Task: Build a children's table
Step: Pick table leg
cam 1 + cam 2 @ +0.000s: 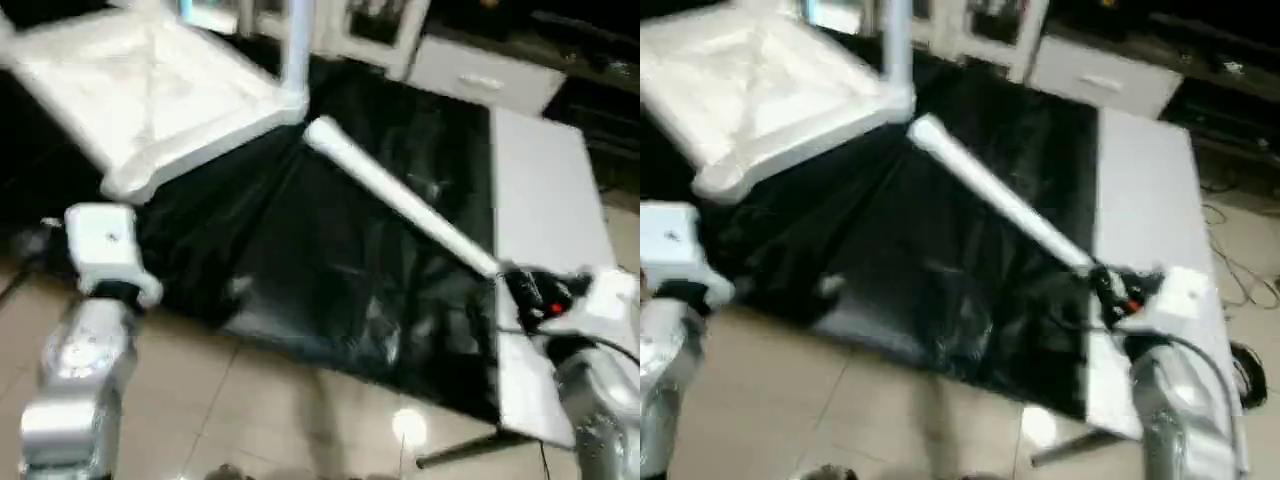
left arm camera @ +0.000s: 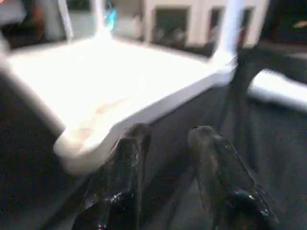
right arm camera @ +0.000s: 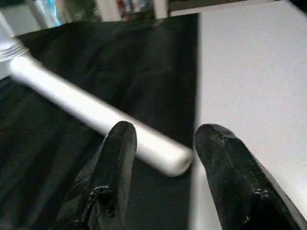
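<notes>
The white tabletop (image 1: 150, 80) lies upside down at the far left on a black cloth, showing its X-ribbed underside. One white leg (image 1: 296, 45) stands upright in its near right corner socket. A second leg (image 1: 400, 195) lies loose, slanting across the cloth toward my right arm. My right gripper (image 3: 168, 132) is open, its fingers either side of that leg's near end (image 3: 168, 158) without clamping it. My left gripper (image 2: 170, 134) is open and empty, just short of the tabletop's near corner (image 2: 76, 143).
The black cloth (image 1: 330, 260) covers most of the low work surface. A bare grey-white strip (image 1: 545, 190) runs along its right side. White cabinets (image 1: 480, 75) stand behind. Tiled floor (image 1: 250, 410) lies in front, between my forearms.
</notes>
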